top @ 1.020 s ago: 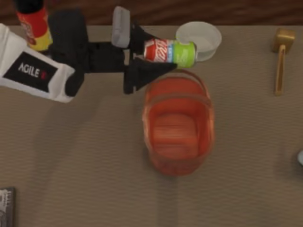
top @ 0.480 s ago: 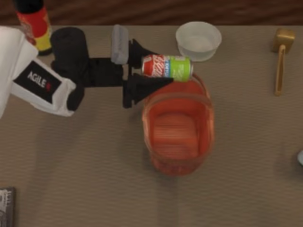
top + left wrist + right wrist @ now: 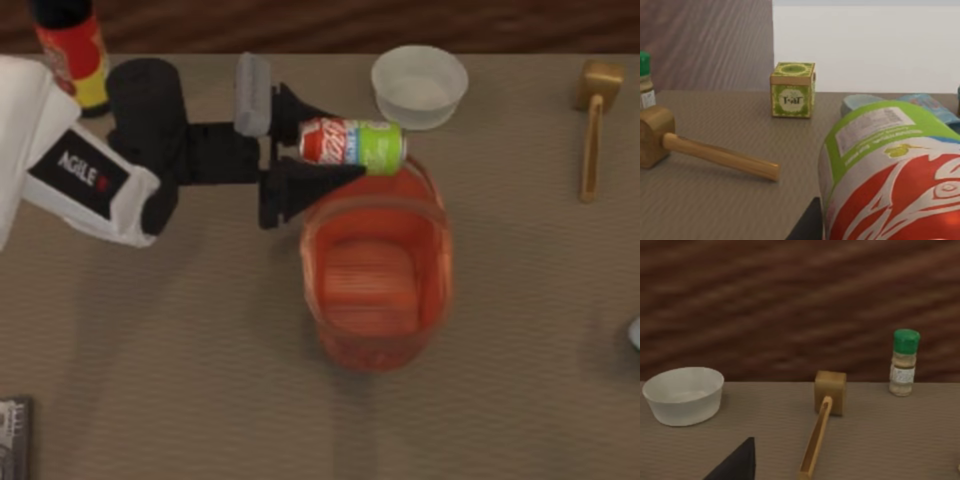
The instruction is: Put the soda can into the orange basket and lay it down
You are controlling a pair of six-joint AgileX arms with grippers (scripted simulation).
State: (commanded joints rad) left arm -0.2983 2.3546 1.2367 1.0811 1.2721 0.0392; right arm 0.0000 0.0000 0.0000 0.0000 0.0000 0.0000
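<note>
My left gripper (image 3: 335, 142) is shut on the soda can (image 3: 372, 146), gripping its red half. The can lies on its side in the air, green end pointing right, over the back rim and handle of the orange basket (image 3: 375, 355). The basket stands mid-table with nothing inside it. In the left wrist view the can (image 3: 890, 170) fills the near side, with one dark finger (image 3: 810, 222) against it. My right gripper (image 3: 785, 475) is parked beyond the top view's near edge, at the right. Only one of its dark fingers (image 3: 737, 462) shows, with nothing near it.
A white bowl (image 3: 420, 85) sits behind the basket, close to the can. A dark-capped bottle (image 3: 72, 50) stands at the back left by my left arm. A wooden mallet (image 3: 592, 130) lies at the back right. A green tea box (image 3: 792, 90) and a green-capped shaker (image 3: 904, 362) stand farther right.
The left gripper carried the can a little forward, from beside the bowl to the basket's back rim. In the last half second it barely moved.
</note>
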